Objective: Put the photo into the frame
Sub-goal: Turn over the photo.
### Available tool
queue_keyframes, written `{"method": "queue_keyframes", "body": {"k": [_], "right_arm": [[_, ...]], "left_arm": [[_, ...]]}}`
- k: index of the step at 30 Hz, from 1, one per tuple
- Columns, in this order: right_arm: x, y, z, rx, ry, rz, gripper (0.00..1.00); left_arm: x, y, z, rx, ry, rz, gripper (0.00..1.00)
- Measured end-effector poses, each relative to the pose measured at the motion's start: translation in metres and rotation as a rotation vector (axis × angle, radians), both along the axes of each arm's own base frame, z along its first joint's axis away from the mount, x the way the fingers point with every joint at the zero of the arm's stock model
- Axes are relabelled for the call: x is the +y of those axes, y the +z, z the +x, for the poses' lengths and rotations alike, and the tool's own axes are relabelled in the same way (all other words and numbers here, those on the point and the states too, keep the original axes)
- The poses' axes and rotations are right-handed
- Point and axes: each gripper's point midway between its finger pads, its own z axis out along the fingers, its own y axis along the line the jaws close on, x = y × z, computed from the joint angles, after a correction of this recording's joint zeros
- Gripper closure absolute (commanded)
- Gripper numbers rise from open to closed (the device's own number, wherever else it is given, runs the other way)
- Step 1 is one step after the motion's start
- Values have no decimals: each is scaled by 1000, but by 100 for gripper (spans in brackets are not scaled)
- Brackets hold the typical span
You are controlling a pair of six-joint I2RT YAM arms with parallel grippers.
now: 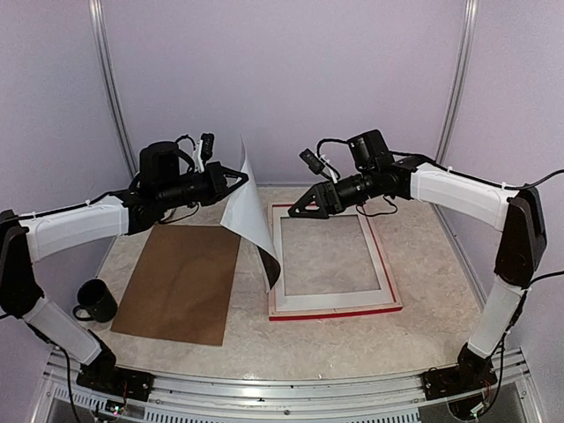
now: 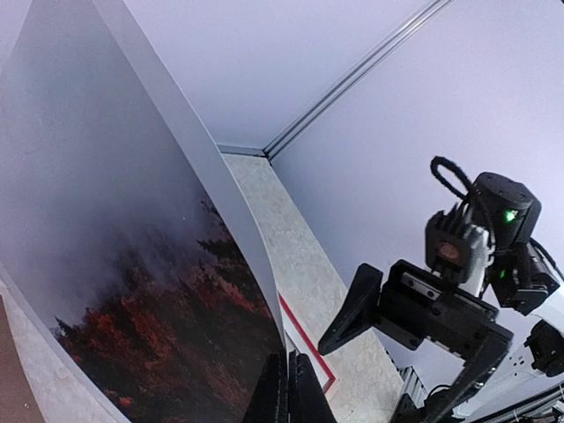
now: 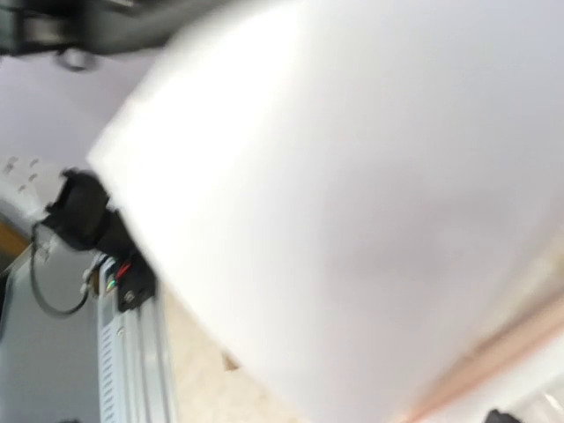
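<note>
The photo (image 1: 251,207) hangs curled and nearly upright above the table, its white back toward the frame and its lower corner over the frame's left bar. My left gripper (image 1: 236,181) is shut on the photo's upper edge. In the left wrist view its printed side (image 2: 132,264) shows grey mist over red-brown trees, pinched between my shut fingertips (image 2: 289,392). The frame (image 1: 335,304) lies flat with its pale back up and red edges showing; one red corner (image 2: 306,335) shows past the photo. My right gripper (image 1: 301,210) hovers open over the frame's far left corner, empty. The photo's blurred white back (image 3: 352,176) fills the right wrist view.
A brown backing board (image 1: 181,282) lies flat left of the frame. A black mug (image 1: 95,301) stands at the table's near left. Booth walls close in the back and both sides. The metal rail (image 1: 282,392) with the arm bases runs along the near edge.
</note>
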Motion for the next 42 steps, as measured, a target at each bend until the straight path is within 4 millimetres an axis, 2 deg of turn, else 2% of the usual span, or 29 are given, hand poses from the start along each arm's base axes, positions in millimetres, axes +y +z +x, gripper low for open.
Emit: {"method": "queue_keyframes", "body": {"k": [5, 11, 17, 22, 25, 28, 30, 31, 32, 34, 37, 42], "right_arm": [[-36, -15, 27, 52, -134, 6, 1], [-67, -36, 48, 125, -254, 10, 1], [-88, -56, 57, 186, -340, -9, 1], [-111, -55, 68, 190, -418, -5, 1], [-125, -53, 72, 188, -459, 3, 1], [-132, -53, 75, 193, -482, 7, 1], [-134, -55, 76, 199, -489, 4, 1], [-135, -56, 76, 202, -490, 4, 1], [-135, -57, 75, 206, -490, 3, 1], [-135, -58, 74, 211, -490, 3, 1], [-135, -61, 74, 221, -489, 0, 1], [-135, -75, 73, 262, -499, -18, 1]], "left_arm": [[-8, 32, 6, -56, -16, -38, 100], [-27, 61, 10, -105, -63, -90, 100], [-52, 77, 7, -135, -157, -179, 100], [-61, 82, -4, -140, -246, -291, 100], [-55, 63, -12, -110, -267, -342, 100], [-42, 7, -18, 14, -246, -355, 100], [-29, -53, -26, 162, -207, -336, 100], [-28, -62, -27, 190, -200, -332, 100], [-23, -85, -32, 249, -180, -321, 100], [-15, -113, -40, 324, -152, -302, 100], [-6, -138, -48, 388, -112, -285, 100], [6, -150, -50, 406, -40, -253, 100]]}}
